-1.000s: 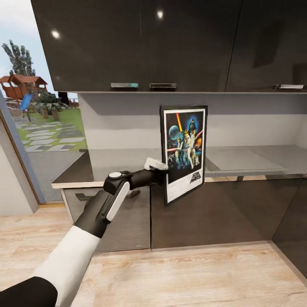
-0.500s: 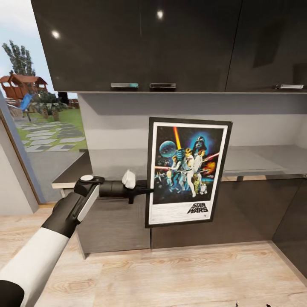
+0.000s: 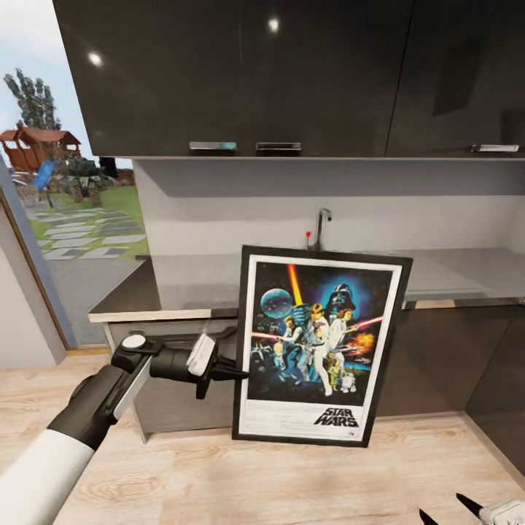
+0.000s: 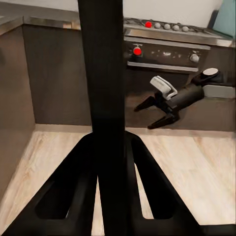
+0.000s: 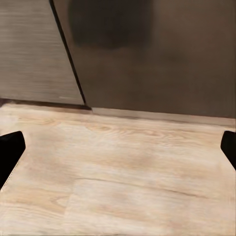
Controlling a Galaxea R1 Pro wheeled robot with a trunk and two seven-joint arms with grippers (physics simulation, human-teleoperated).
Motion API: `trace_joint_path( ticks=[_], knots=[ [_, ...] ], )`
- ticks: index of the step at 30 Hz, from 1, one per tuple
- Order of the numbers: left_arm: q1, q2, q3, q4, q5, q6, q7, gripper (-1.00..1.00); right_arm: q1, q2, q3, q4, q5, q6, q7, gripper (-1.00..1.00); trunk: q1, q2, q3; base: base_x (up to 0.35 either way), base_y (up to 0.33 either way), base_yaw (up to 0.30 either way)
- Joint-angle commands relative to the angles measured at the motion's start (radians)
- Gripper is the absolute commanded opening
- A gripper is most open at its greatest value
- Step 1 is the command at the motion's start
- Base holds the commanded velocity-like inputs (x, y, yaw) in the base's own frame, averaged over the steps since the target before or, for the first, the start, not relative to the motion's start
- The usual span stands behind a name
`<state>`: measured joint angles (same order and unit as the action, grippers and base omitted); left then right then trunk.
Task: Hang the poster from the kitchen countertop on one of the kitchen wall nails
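I have the poster [image 3: 321, 346] off the counter [image 3: 197, 281] and in front of the dark lower cabinets [image 3: 445, 357], its face turned toward my head camera, tilted slightly, its bottom edge low and close to the wooden floor [image 3: 292, 474]. My left end effector [image 3: 237, 375] pinches the frame's left edge about midway up; in the left wrist view the dark frame edge runs straight up between the two fingers [image 4: 73, 196], so the grip looks firm. My right end effector [image 3: 467, 510] peeks in at the lower corner of the head view with its two dark tips apart, and the right wrist view confirms it is spread and carrying nothing, looking down at floorboards. I judge the pick-up is finished and I am in the carrying step. No wall nail is visible from here, so next I need to turn toward a kitchen wall, find a nail, and raise the poster. Held by one side edge, it could swing or slip.
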<state>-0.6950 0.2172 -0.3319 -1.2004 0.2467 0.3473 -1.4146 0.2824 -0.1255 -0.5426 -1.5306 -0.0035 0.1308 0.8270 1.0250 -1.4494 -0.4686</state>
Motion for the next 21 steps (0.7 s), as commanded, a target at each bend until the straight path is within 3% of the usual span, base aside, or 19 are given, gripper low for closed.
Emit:
trace_joint_path(
  ticks=[1, 4, 7, 8, 12, 17, 21],
  knots=[
    [0.005, 0.002, -0.003, 0.001, 0.005, 0.002, -0.008, -1.0, -0.009, -0.01, -0.015, -0.006, -0.001, 0.02, 0.034, 1.0, 0.0, -0.001, -0.001, 0.0, 0.0, 0.0],
    [0.011, 0.003, -0.003, 0.002, 0.005, -0.003, -0.016, -1.0, -0.022, -0.026, -0.027, -0.009, -0.005, 0.031, 0.072, 1.0, 0.0, -0.001, -0.001, 0.0, 0.0, 0.0],
    [0.028, 0.003, -0.003, 0.003, 0.005, -0.007, -0.023, -1.0, -0.07, -0.079, -0.036, -0.012, -0.033, 0.053, 0.225, 1.0, 0.0, -0.001, -0.001, 0.0, 0.0, 0.0],
    [0.032, 0.004, -0.003, 0.003, 0.005, -0.007, -0.024, -1.0, -0.096, -0.103, -0.037, -0.012, -0.042, 0.091, 0.29, 1.0, 0.0, -0.001, -0.001, 0.0, 0.0, 0.0],
    [0.05, 0.003, -0.004, 0.002, 0.005, -0.008, -0.027, -1.0, -0.198, -0.166, -0.038, -0.01, -0.056, 0.243, 0.445, 1.0, 0.0, -0.001, -0.001, 0.0, 0.0, 0.0],
    [0.065, 0.003, -0.004, 0.002, 0.005, -0.008, -0.044, -1.0, -0.295, -0.198, -0.035, -0.008, -0.06, 0.321, 0.597, 1.0, 0.0, -0.001, -0.001, 0.0, 0.0, 0.0],
    [0.066, 0.003, -0.004, 0.001, 0.005, -0.008, -0.048, -1.0, -0.322, -0.203, -0.034, -0.007, -0.061, 0.335, 0.629, 1.0, 0.0, -0.001, -0.001, 0.0, 0.0, 0.0]
  ],
)
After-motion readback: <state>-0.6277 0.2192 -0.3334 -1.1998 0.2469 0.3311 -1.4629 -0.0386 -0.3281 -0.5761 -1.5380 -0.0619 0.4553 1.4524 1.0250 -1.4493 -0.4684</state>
